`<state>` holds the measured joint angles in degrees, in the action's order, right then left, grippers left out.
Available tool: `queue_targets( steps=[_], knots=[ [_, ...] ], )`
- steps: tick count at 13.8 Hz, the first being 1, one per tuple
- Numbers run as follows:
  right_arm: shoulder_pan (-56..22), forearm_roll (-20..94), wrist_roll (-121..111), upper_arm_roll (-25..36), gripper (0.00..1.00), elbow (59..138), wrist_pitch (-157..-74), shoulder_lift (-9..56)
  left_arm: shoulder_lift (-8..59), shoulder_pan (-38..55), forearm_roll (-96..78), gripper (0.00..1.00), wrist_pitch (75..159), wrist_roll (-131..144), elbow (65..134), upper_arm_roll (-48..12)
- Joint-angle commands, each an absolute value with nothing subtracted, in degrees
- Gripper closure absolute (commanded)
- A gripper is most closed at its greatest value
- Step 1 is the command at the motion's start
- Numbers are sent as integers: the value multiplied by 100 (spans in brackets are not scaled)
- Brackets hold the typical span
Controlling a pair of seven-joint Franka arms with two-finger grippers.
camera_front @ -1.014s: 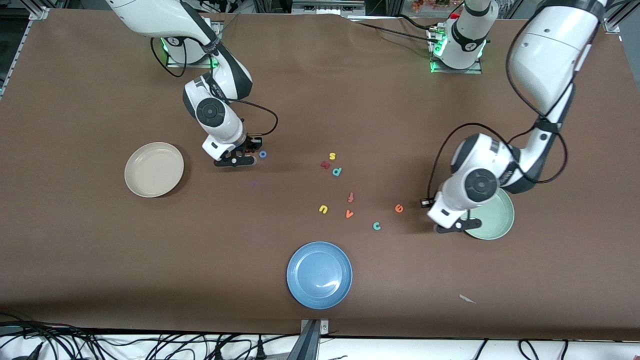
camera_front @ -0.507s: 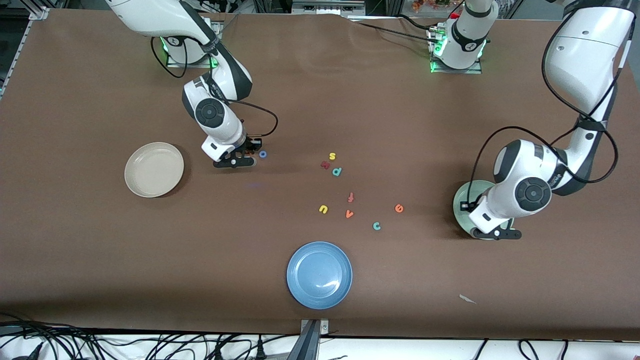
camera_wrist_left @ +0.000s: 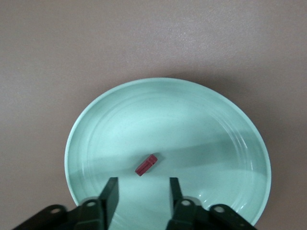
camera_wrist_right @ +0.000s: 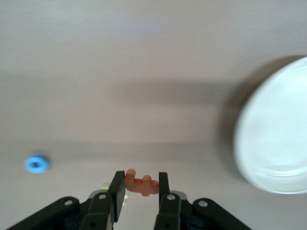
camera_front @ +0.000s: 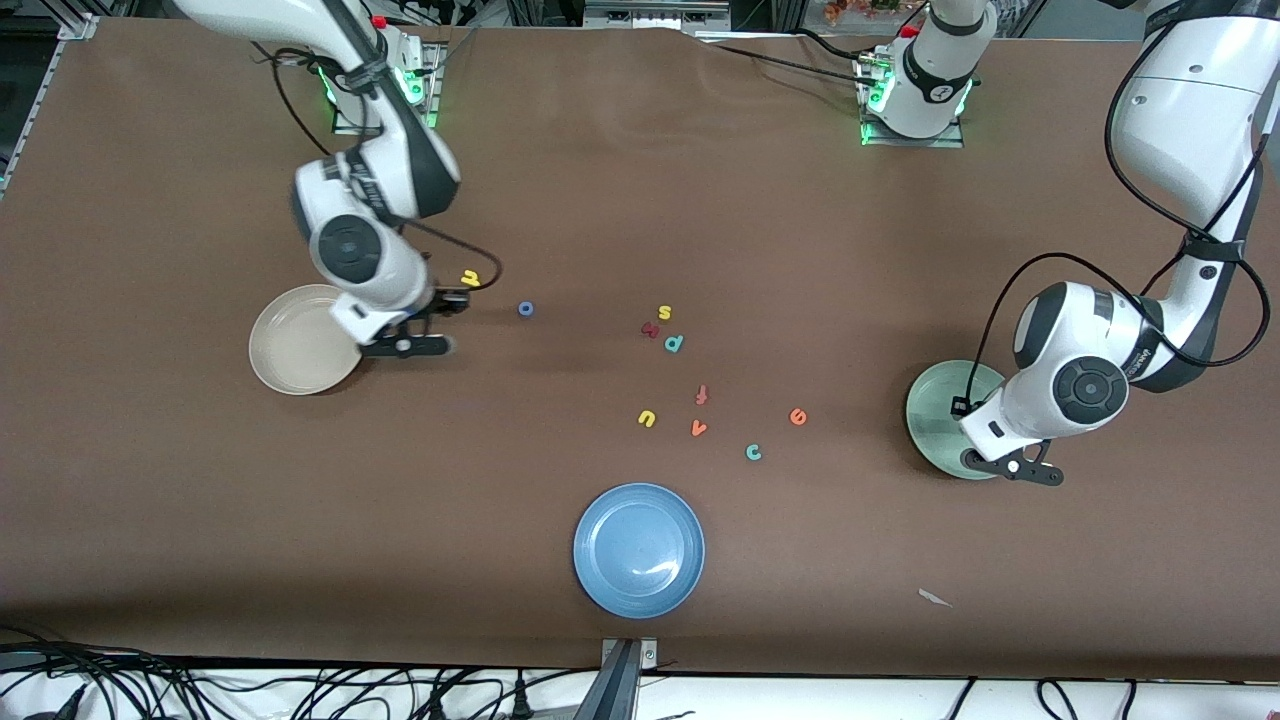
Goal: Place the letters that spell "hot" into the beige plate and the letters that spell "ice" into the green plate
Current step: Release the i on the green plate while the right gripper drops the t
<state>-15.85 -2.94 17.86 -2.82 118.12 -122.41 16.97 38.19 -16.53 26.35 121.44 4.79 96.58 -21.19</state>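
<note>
teal c [camera_front: 753, 452]: lies loose on the worktop, nearest the front camera of the task's letters.
orange e [camera_front: 797, 417]: just past it, toward the left arm's end.
left gripper [camera_wrist_left: 140, 190]: over the green plate [camera_front: 928, 420]; jaws parted and empty, with the dark red i [camera_wrist_left: 146, 165] lying in the plate just ahead of them, its long axis slanted across the gap.
right gripper [camera_wrist_right: 140, 186]: over the worktop beside the beige plate [camera_front: 290, 345]; jaws closed on the orange t [camera_wrist_right: 139, 184]. The plate lies to one side of the jaws, near but not yet beneath them.
blue o [camera_front: 526, 309]: on the worktop, nearer the right arm.
yellow h [camera_front: 470, 279]: beside the right gripper, farthest back.
</note>
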Motion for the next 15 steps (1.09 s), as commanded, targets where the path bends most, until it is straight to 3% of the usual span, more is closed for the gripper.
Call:
queue_targets(
  steps=[1, 4, 10, 12, 13, 14, 15],
  knots=[
    [-1591, -378, 604, 550, 81, 11830, -12111, 1599, 3753, -1626, 2471, 0, 12103, 737, 9624, -2223],
    [-1503, -378, -621, 1282, 81, 11795, -12426, 1924, 3753, -1302, 1944, 0, 12111, 1351, 9598, -2224],
    [-932, -334, -1757, 1397, 79, 11804, -13157, 2540, 3779, -608, 1389, 0, 12243, 2995, 9571, -2224],
    [-896, -290, -1819, 1389, 61, 11795, -13166, 2575, 3893, -423, 1293, 0, 12357, 3452, 9440, -2224],
    [-888, -281, -1819, 1389, 40, 11795, -13166, 2566, 3946, -309, 1275, 0, 12401, 3663, 9422, -2224],
    [-888, -273, -1793, 1380, 27, 11795, -13166, 2532, 3981, -247, 1274, 0, 12523, 3891, 9396, -2224],
    [-896, -272, -1767, 1362, 26, 11795, -13149, 2496, 4016, -176, 1274, 0, 12638, 4076, 9396, -2224]
  ],
)
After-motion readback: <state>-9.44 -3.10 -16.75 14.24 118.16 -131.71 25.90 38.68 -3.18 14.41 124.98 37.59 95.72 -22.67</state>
